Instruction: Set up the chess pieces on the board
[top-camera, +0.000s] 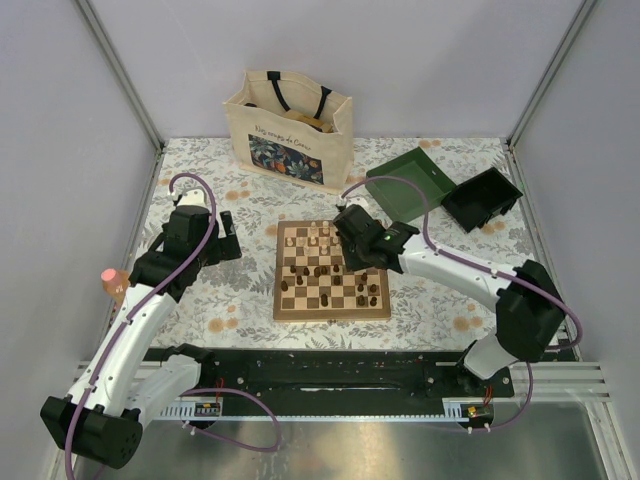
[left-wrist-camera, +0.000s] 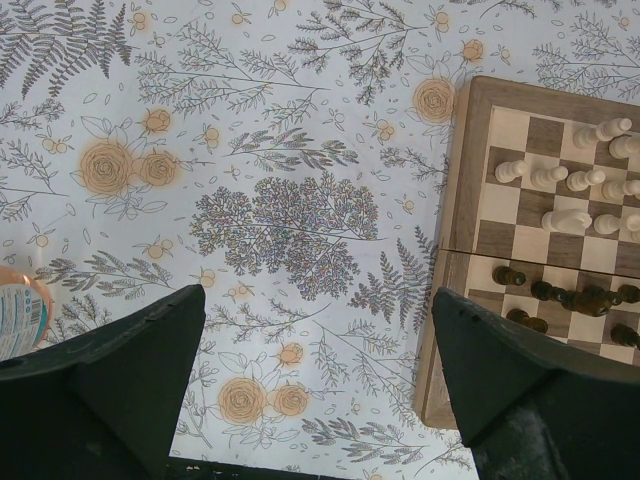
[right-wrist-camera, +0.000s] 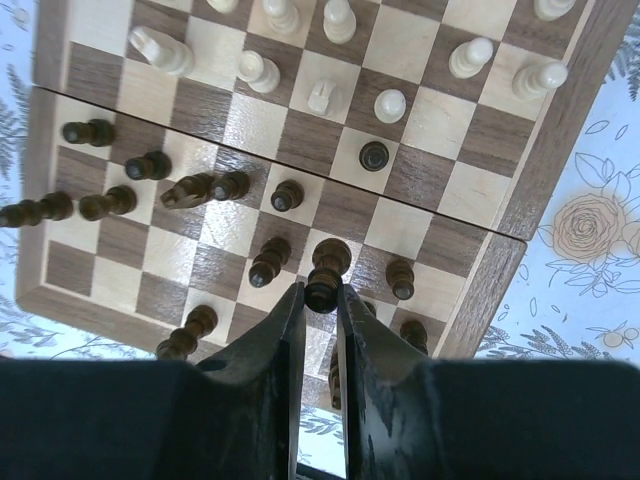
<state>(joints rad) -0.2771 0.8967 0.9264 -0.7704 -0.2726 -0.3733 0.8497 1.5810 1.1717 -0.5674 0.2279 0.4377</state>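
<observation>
From above: my right gripper (top-camera: 352, 238) reaches over the far right part of the board (top-camera: 332, 300), which lies at the middle of the table between my two arms. My left gripper (top-camera: 226, 240) waits on the left, off the board, so the right arm has room to work. A tote bag (top-camera: 290, 125) stands at the far edge, and an opened green box (top-camera: 405, 185) lies to the far right.

Left wrist view: my left gripper (left-wrist-camera: 315, 400) hangs with its jaws spread wide and holding nothing, over the flowered cloth (left-wrist-camera: 280, 220). The board's left border (left-wrist-camera: 455, 230) runs just to the right. Pale pieces (left-wrist-camera: 560, 180) crowd its far squares and dark pieces (left-wrist-camera: 570, 295) the nearer ones, all standing upright. A bottle (left-wrist-camera: 18, 312) peeks in at the left.

Right wrist view: my right gripper (right-wrist-camera: 320, 300) has its jaws drawn narrow on a dark piece (right-wrist-camera: 326, 268) near the board's near right area. It is pinched at its top, likely so that it stays upright when lifted. Around it the dark men (right-wrist-camera: 150, 165) are scattered, all standing upright and a few in the home rank. The pale men (right-wrist-camera: 390, 103) sit on the far rows. By my reading, the set-up is far from done.
</observation>
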